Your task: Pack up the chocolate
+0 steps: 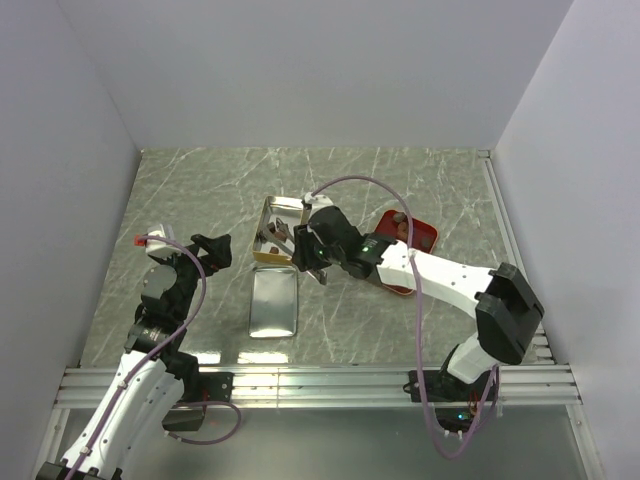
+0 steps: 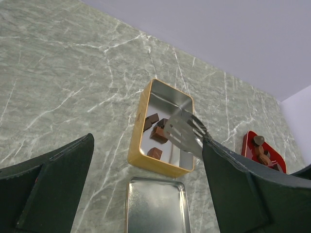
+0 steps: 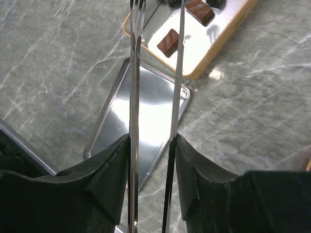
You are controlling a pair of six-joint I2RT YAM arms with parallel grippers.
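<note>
Four chocolate (image 2: 159, 133) chunks at least lie loose on the floor of one gold tin (image 2: 137, 131), dark brown and reddish-brown; a fifth may sit half hidden behind the tong tips, cannot tell. Two or three more chunks rest in the one red tray (image 2: 249, 145), which sits out past the right-hand jaw in the left wrist view, well apart from the tin. One pair of metal tongs (image 2: 184, 133) is clamped between the jaws of the right gripper (image 3: 153, 141), a finger pressed on each blade. The blades run straight out ahead of those jaws, tips apart and over the near end of the tin, with nothing seen between them. One silver lid (image 3: 153, 111) lies flat to the near side of the blades, just beside the tin's near wall. The left gripper (image 1: 215, 248) stands with its jaws spread wide and nothing in them, well back from the tin, which shows framed in the gap ahead of them. All of it rests on one green marble-patterned table (image 2: 73, 73).
</note>
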